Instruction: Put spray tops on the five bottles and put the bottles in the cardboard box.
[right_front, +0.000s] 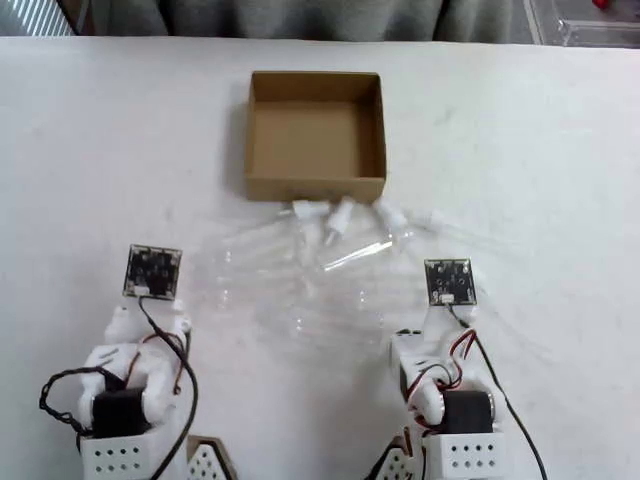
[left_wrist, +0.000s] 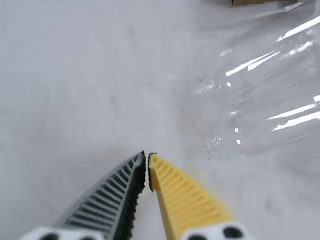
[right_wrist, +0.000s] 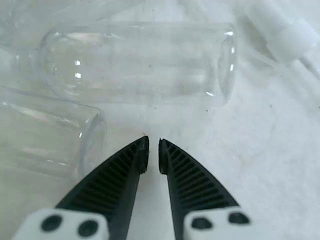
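Bottles (right_front: 290, 285) were clear, thin-walled plastic, lying on their sides in a loose cluster at mid-counter (right_front: 90, 150). They were hard to count from above. I judged them light and smooth: apt to roll or skid under a push, with walls likely to flex if squeezed hard. The best hold looked to be across the body near mid-length, or at the stiffer neck.

Spray tops (right_front: 340, 215) were white and small, with thin dip tubes, and lay just on the near side of the box (right_front: 315, 188). Take these by the white head, not the tube.

The box — open, brown, no bottle in it yet — sat toward the counter's far edge, centred. No top seemed fitted.

Left pincer (left_wrist: 148, 159) was closed, tips together, holding nothing, with a bottle just beside it. Right pincer (right_wrist: 152, 146) was all but closed on nothing — low over the counter, tips near two bottles' bases.
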